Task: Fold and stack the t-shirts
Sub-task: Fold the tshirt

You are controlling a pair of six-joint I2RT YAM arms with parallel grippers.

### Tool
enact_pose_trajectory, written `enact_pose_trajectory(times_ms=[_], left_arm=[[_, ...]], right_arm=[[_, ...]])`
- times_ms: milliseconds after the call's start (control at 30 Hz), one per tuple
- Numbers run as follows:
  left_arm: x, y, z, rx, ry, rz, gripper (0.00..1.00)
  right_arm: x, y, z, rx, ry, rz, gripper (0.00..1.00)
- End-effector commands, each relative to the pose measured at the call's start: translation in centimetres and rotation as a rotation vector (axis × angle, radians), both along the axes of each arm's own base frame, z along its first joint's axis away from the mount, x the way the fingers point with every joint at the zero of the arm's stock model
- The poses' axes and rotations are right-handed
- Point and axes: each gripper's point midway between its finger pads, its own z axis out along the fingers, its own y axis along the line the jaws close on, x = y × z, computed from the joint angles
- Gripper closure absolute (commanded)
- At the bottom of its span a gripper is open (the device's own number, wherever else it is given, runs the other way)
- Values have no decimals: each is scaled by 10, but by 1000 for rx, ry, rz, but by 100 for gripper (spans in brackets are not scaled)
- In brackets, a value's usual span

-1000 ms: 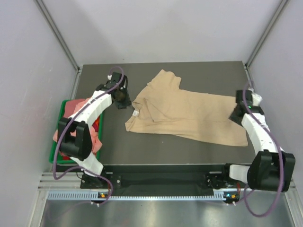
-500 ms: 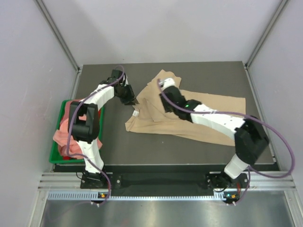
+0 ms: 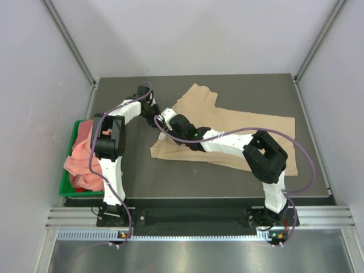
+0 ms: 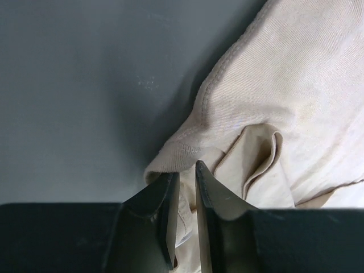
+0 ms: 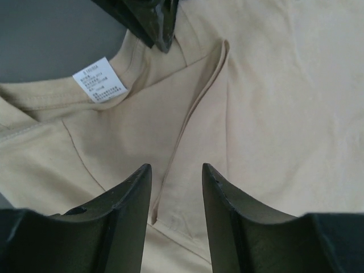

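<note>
Over at 9 o'clock, salmon-pink t-shirts (image 3: 79,162) are lying bunched in a green bin (image 3: 63,183) that is sitting against the table's left edge, some cloth spilling over its rim. Just right of it, the left gripper (image 4: 185,170) is reaching to the tan t-shirt (image 3: 239,133) at the neckline; its fingers are standing almost together, pinching a thin fold of the ribbed collar edge. The shirt is lying spread but rumpled on the table, its body running from the centre toward 3 o'clock, one sleeve pointing to 12 o'clock, and soft creases are gathering near the collar. A small white neck label (image 5: 99,79) is showing inside the neckline. The right gripper (image 5: 176,170) is hovering over the cloth just beside the collar, at about 4 o'clock from the left one, its fingers spread apart and holding nothing.

The table (image 3: 227,182) is showing a dark grey matt top. Pale grey walls (image 3: 199,34) are closing it in on three sides, with slanting metal posts (image 3: 71,42) at the far corners and a slotted rail (image 3: 193,234) running along the near edge.
</note>
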Motion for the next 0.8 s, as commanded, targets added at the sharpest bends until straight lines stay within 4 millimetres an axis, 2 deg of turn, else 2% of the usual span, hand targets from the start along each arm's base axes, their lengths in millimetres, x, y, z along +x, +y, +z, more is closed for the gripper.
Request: enact_pose_trajectory(times_ms=[0, 267, 533, 767], left_arm=[[3, 14, -6, 67, -3, 25, 77], [3, 14, -6, 66, -2, 28, 77], [1, 15, -10, 68, 10, 29, 77], [1, 15, -11, 72, 10, 29, 77]], right_arm=[[6, 13, 4, -14, -60, 29, 59], [1, 1, -28, -88, -47, 8, 61], [6, -4, -42, -131, -57, -32, 62], [17, -11, -50, -173, -80, -108, 67]])
